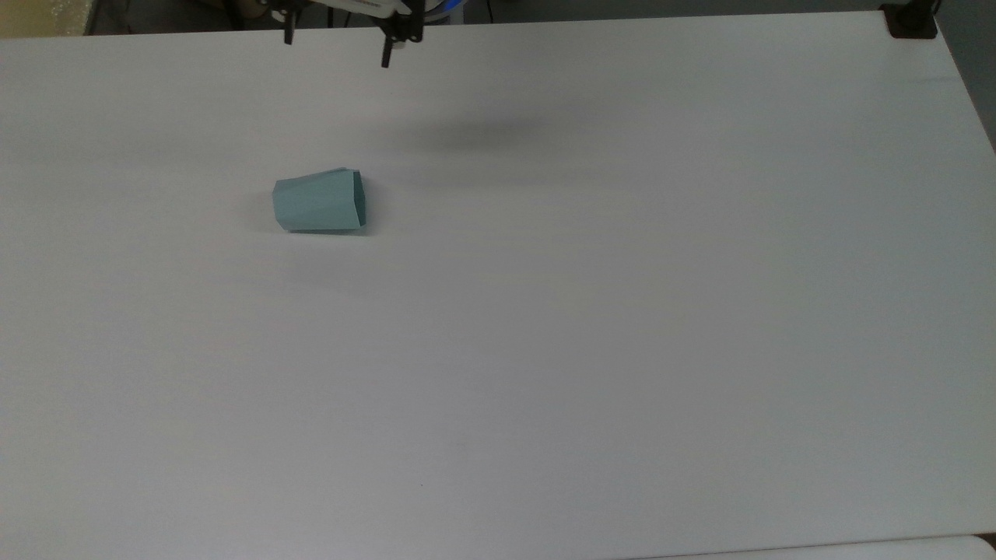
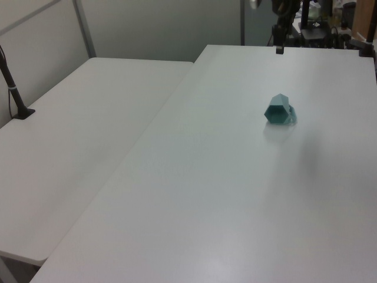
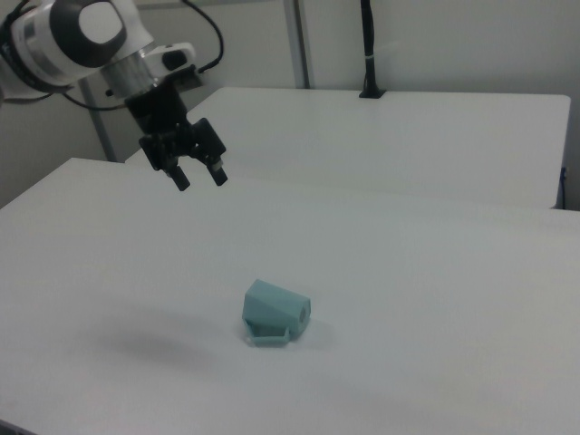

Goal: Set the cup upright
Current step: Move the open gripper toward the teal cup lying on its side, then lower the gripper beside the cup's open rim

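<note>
Black fingers (image 3: 181, 178) hang spread apart and empty above the white worktop (image 3: 435, 299), pointing down; the gripper (image 3: 199, 173) sits under a black wrist and a white and grey arm (image 3: 82, 34) that reaches in from the right view's left. In the top view the gripper (image 1: 336, 48) appears at the worktop's (image 1: 622, 311) far edge, its two fingertips well separated, with a soft shadow on the surface below. In the left view one dark finger (image 2: 278, 47) hangs over the far edge of the worktop (image 2: 224, 194).

The right view shows the arm and the side handle of the cup (image 3: 275, 312), a thin loop resting against the worktop on the near side. The left view looks straight into the open polygonal mouth of the cup (image 2: 278, 110), with the handle to the left view's right. The top view shows the faceted side of the cup (image 1: 318, 201) and its taper.

The pale teal cup lies on its side, long axis along the worktop's length; in the top view the wider rim faces the top view's right, the narrower base the top view's left. It rests nearer the far edge than the near one, well apart from the fingers, nothing touching it.
</note>
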Robot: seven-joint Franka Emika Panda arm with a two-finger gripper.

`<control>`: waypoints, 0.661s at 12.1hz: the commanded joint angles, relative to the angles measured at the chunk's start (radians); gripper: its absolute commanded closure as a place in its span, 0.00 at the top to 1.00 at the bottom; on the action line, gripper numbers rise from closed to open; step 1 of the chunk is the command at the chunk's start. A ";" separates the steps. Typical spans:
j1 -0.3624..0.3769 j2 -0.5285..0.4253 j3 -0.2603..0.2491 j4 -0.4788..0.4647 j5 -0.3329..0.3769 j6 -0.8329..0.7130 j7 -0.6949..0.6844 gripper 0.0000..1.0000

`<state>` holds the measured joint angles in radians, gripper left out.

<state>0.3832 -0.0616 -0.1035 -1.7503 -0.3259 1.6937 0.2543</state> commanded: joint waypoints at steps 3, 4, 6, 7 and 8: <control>0.193 0.097 -0.005 -0.062 -0.262 -0.009 0.227 1.00; 0.222 0.095 -0.005 -0.098 -0.310 -0.011 0.223 1.00; 0.273 0.103 -0.005 -0.152 -0.384 -0.012 0.230 1.00; 0.273 0.117 -0.005 -0.161 -0.401 -0.011 0.230 1.00; 0.281 0.158 -0.005 -0.163 -0.415 -0.012 0.233 1.00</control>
<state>0.6483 0.0689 -0.1014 -1.8864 -0.6954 1.6934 0.4740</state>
